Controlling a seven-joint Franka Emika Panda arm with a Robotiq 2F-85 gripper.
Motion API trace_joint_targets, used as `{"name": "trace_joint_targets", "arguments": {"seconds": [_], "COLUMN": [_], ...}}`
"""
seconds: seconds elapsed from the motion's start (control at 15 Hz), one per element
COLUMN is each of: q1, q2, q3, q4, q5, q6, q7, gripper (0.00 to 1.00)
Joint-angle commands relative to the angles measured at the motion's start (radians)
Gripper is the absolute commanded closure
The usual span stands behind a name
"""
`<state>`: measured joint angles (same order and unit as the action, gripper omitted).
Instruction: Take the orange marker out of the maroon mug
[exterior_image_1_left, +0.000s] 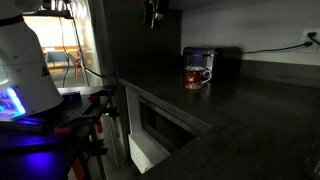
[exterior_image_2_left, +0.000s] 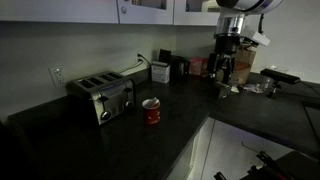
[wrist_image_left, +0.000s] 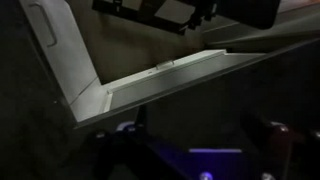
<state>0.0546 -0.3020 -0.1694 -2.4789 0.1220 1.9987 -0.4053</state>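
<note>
The maroon mug (exterior_image_1_left: 196, 76) stands on the dark countertop with its pale patch and side handle facing the camera; it also shows in an exterior view (exterior_image_2_left: 151, 111). An orange-red tint shows at its mouth, but I cannot clearly make out the orange marker in this dim light. My gripper (exterior_image_1_left: 153, 14) hangs high above the counter, well away from the mug, and also shows in an exterior view (exterior_image_2_left: 228, 55). In the wrist view the two dark fingers (wrist_image_left: 200, 150) stand apart with nothing between them. The mug is not in the wrist view.
A toaster (exterior_image_2_left: 102, 97) stands beside the mug and appears as a bluish-topped box (exterior_image_1_left: 200, 55) behind it. Appliances and a white canister (exterior_image_2_left: 160, 71) line the back wall. The counter turns a corner. A white cabinet door (wrist_image_left: 70, 60) takes up part of the wrist view.
</note>
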Motion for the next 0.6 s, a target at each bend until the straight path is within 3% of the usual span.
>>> {"name": "trace_joint_targets", "arguments": {"seconds": [0.0,0.33,0.53], "q1": [-0.022,-0.022,-0.002], "q2": [0.001,0.001,0.018], "q3": [0.021,0.021,0.055], "q4": [0.001,0.002,-0.016], "q5": [0.006,0.006,-0.018], "q6": [-0.002,-0.002,0.135], "q7": [-0.005,-0.005,-0.041], "gripper": [0.0,0.0,0.0]}}
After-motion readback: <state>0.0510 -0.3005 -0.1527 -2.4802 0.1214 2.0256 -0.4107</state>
